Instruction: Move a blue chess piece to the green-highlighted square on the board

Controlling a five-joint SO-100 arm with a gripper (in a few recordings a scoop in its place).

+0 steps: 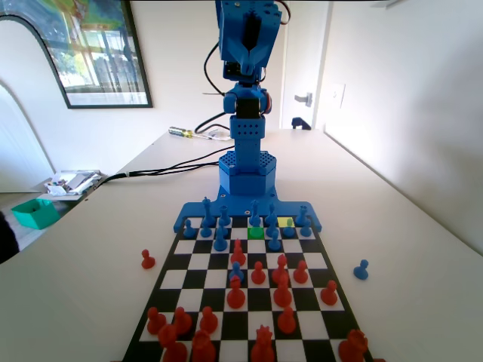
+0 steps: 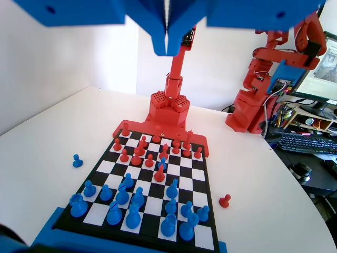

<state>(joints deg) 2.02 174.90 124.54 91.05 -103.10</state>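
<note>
**Inspector A:** Start with the largest item.

**Inspector B:** The table (image 1: 407, 219), white, carrying everything. On it lies the board (image 2: 196, 174), black-and-white checkered, far below the fingers in the wrist view. Its blue edge piece (image 1: 313, 219) joins it to the base of the blue arm (image 1: 247, 128), which stands upright at the far end of the fixed view.

**Inspector A:** The gripper?

**Inspector B:** The gripper (image 2: 167, 48) hangs from the top edge of the wrist view, raised high above the board. Its two jaws are pressed together with only a thin seam between them, and nothing is held. In the fixed view it sits at the top of the arm, in sight and shut.

**Inspector A:** Where is the target?

**Inspector B:** The green-highlighted square (image 1: 256, 233) lies in the second row from the arm's base, near the board's middle column, well below and clear of the fingers. No piece stands on it. A yellow-green square (image 1: 285, 222) sits one row nearer the base, to its right in the fixed view.

**Inspector A:** Pieces?

**Inspector B:** The blue pieces (image 2: 132, 216) crowd the rows under the gripper's side of the board. The red pieces (image 2: 142, 150) hold the opposite end. One blue pawn (image 2: 163, 163) stands forward among the red ones.

**Inspector A:** Anything off the board?

**Inspector B:** A blue pawn off the board (image 1: 361, 269) on the right of the fixed view, and a red pawn off the board (image 1: 147, 259) on the left, both apart from the board's edge
</note>
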